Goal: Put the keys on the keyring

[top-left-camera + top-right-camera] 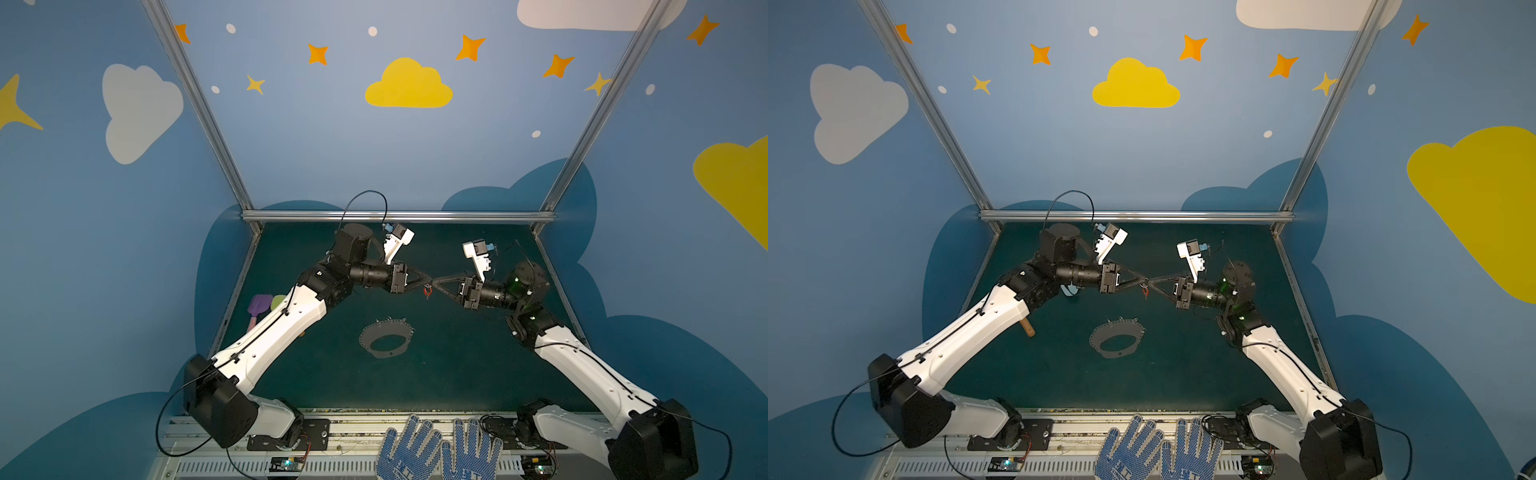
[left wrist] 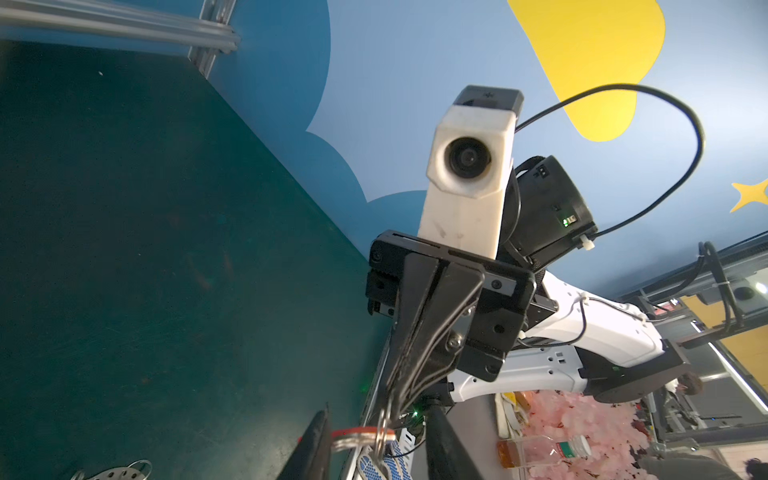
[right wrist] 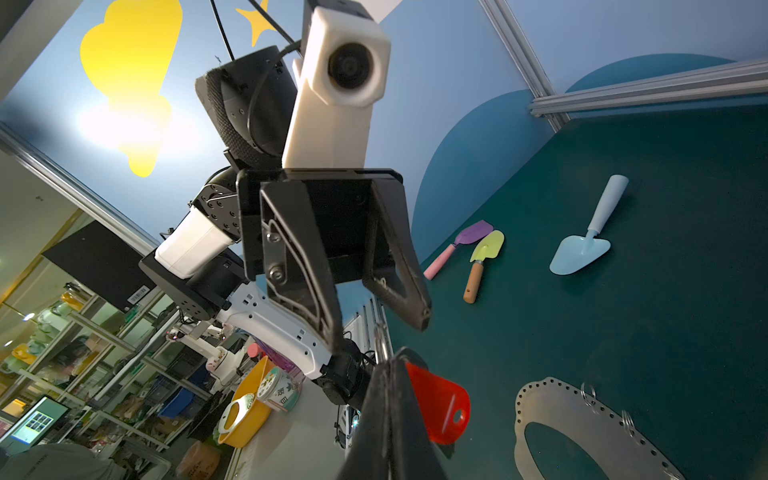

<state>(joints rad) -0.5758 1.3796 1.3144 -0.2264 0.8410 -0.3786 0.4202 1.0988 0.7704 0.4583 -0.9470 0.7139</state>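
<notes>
While left hand [image 3: 380,334] gapes, right hand [image 3: 392,368] pinches key [image 3: 440,409].

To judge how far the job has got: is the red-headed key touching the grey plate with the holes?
Apart. In both top views the key hangs in the air, with bare green table showing between it and the grey plate lying flat.
</notes>
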